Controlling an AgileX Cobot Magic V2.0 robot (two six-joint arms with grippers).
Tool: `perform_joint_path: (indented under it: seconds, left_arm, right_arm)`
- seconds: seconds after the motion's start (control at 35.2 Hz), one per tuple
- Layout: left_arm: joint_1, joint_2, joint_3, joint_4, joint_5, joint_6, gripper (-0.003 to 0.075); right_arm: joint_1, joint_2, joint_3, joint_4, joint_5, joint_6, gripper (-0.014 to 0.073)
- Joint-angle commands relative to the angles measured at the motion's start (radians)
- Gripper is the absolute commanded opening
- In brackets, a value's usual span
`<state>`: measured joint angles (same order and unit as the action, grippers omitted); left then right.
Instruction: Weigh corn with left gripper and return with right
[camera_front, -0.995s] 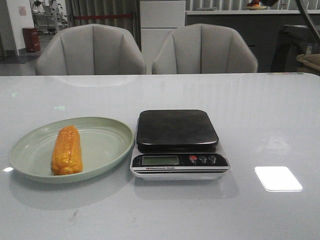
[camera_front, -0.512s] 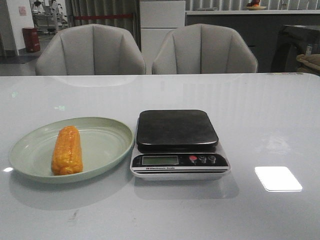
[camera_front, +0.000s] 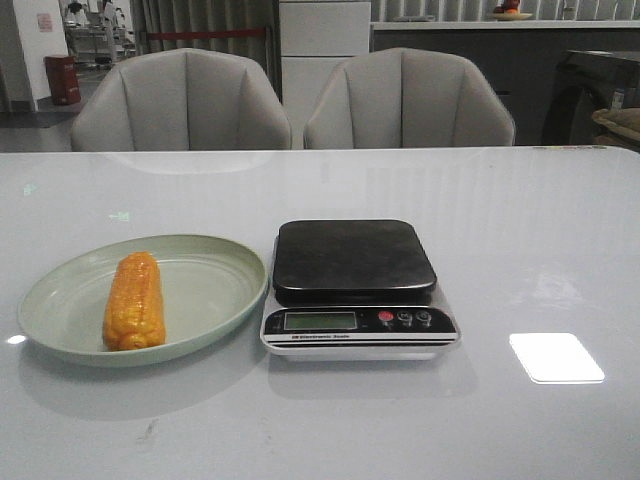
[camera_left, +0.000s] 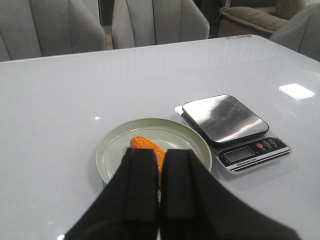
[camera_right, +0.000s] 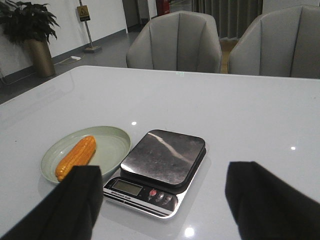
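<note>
A: Where is the corn (camera_front: 134, 301)?
B: On the green plate (camera_front: 215, 290), just left of the scale (camera_front: 356, 288), whose black platform is bare.
A: And the left gripper (camera_left: 159, 185)?
B: Short of the plate, fingers pressed together, holding nothing, not touching the corn.
A: The right gripper (camera_right: 162, 200)?
B: Spread wide above the table near the scale, holding nothing

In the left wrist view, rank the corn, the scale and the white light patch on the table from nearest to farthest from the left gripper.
1. corn: on the plate, right beyond the left gripper, partly hidden by its fingers.
2. scale: beside the plate, farther across the table.
3. white light patch: well past the scale, near the table's far edge.
</note>
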<state>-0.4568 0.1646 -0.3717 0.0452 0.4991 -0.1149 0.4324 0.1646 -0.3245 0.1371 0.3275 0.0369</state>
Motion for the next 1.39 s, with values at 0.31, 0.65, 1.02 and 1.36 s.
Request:
perform_joint_path:
  seconds: [0.31,0.65,1.02,1.36]
  left_arm:
    - [-0.001,0.01,-0.027,0.0,-0.075,0.003,0.0114]
    - [-0.001,0.01,-0.027,0.0,-0.075,0.003,0.0114]
    - [-0.001,0.01,-0.022,0.0,-0.078,0.003,0.0114]
    - [0.092,-0.006,0.071,0.0,-0.099,0.003,0.0114]
  right_arm:
    - [-0.006,-0.008,0.042,-0.03,-0.134,-0.013,0.0169]
    - [-0.006,-0.008,0.042,-0.029,-0.132,-0.012,0.0186]
    - [-0.006,-0.008,0.042,-0.029,-0.132,-0.012,0.0186]
    - [-0.006,-0.008,0.042,-0.029,-0.132,-0.012,0.0186]
